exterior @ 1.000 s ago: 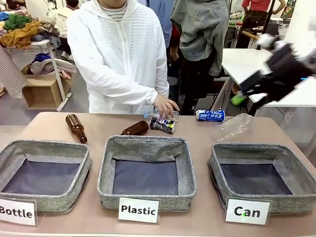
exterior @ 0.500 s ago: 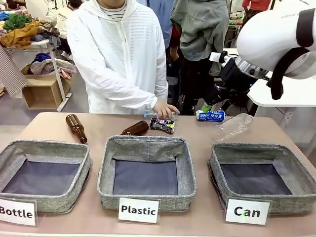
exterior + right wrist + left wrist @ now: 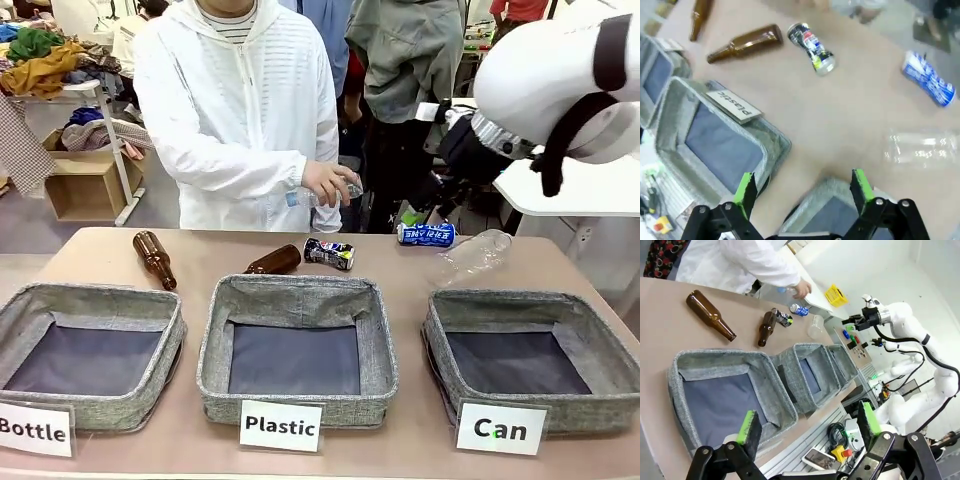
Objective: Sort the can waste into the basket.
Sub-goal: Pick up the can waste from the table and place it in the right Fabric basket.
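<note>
Right arm is hanging over the far right of the table (image 3: 200,250), both cans are lying loose, and the Can basket (image 3: 590,412) at lower right is sitting empty.

The blue-and-white can (image 3: 425,234) is lying on its side right of centre near the far edge, and the crushed can (image 3: 329,253) is lying mid-frame. My worry: the clear plastic bottle (image 3: 470,255) is sitting just beside the blue one, so a sloppy approach could bump it or grab the wrong thing, and a round can could roll off the back. The person's hand (image 3: 328,182) is also working close above the crushed can. The wrist views are showing what the front blurs: the right gripper (image 3: 804,192) and left gripper (image 3: 807,425) are both spread wide, holding nothing. The front is giving the readable "Can" card (image 3: 500,428).
</note>
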`<move>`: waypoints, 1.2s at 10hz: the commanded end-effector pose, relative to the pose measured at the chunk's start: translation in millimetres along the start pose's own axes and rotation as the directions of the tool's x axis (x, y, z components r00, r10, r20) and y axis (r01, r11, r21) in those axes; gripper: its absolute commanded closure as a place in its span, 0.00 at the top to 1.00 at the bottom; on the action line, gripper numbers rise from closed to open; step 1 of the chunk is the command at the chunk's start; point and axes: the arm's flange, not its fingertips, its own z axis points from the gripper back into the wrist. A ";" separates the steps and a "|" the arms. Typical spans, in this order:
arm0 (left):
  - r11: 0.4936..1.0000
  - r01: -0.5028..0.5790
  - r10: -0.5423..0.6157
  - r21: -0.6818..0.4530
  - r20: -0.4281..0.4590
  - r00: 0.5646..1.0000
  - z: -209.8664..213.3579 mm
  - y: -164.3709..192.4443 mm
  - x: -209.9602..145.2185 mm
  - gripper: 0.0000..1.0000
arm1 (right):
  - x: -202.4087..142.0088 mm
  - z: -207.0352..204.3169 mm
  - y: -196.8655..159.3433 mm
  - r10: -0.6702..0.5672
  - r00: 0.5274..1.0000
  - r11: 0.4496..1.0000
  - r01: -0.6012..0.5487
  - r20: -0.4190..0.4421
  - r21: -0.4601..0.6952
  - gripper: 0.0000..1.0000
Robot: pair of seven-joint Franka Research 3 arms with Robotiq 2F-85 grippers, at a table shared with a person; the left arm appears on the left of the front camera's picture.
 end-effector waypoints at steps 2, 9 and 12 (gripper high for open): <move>1.000 0.026 -0.026 -0.018 0.014 1.000 1.3 0.6 1.9 1.00 | -23.0 46.2 -28.4 0.044 0.995 0.986 -0.058 0.091 0.159 1.00; 1.000 0.026 -0.026 -0.018 0.014 1.000 1.3 0.6 1.9 1.00 | -263.5 161.7 -73.5 -0.285 0.824 0.943 0.150 0.490 0.297 1.00; 1.000 0.026 -0.026 -0.018 0.014 1.000 1.3 0.6 1.9 1.00 | -262.0 157.8 -79.2 -0.280 0.800 0.951 0.156 0.531 0.266 1.00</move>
